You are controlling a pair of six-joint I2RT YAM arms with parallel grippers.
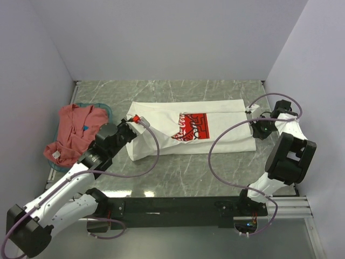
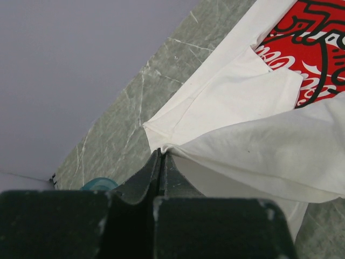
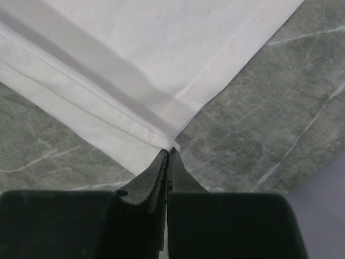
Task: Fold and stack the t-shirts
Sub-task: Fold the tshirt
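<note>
You are mid-fold on the white t-shirt [image 1: 215, 132]. The red t-shirt [image 1: 73, 132] is heaped over the basket [image 1: 107, 111], well off to the outer side of the left jaws, and is not yet folded. The left jaws are pressed together on a raised flap of white cloth, with the red print lying ahead of their tips. The right jaws are likewise closed, pinching a hem corner right at their tips, low on the surface [image 3: 253, 135]. Next, I judge, you must release both pinched ends, the right one first and then the left.
</note>
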